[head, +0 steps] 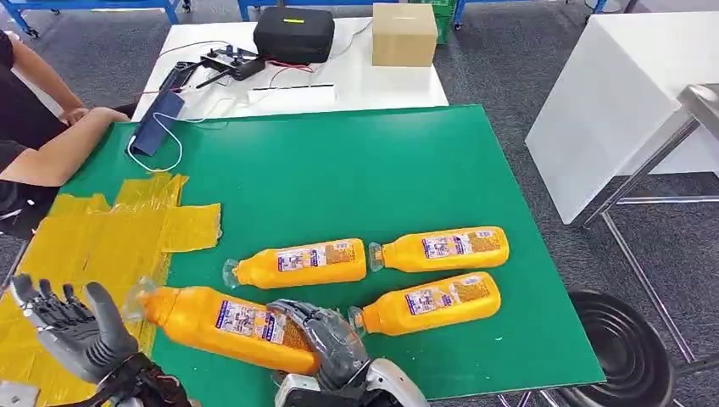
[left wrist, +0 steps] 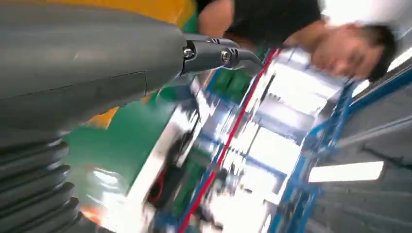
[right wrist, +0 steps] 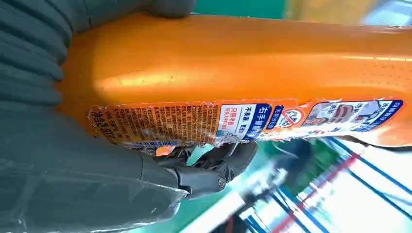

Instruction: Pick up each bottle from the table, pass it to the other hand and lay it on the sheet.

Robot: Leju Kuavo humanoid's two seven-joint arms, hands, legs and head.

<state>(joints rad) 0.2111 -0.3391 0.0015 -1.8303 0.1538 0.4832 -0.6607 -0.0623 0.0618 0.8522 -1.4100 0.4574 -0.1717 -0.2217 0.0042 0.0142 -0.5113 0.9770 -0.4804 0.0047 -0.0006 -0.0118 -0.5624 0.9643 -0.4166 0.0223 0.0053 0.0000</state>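
Over the yellow sheet point(head: 102, 246), mid-handover, with three bottles waiting on the green table point(head: 356, 170).
Left hand point(head: 72, 326) waits with fingers spread and nothing in it; right hand point(head: 326, 339) grasps the base end of the held bottle point(head: 229, 322), cap pointing left. Smooth, rigid plastic, probably slippery and weighty if full, so the label band offers surest purchase.

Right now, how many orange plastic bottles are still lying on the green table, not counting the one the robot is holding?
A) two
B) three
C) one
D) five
B: three orange plastic bottles lie flat on the green table, one in the middle, one further right and one nearer the front edge, while the right hand grips a fourth bottle beside the open left hand.
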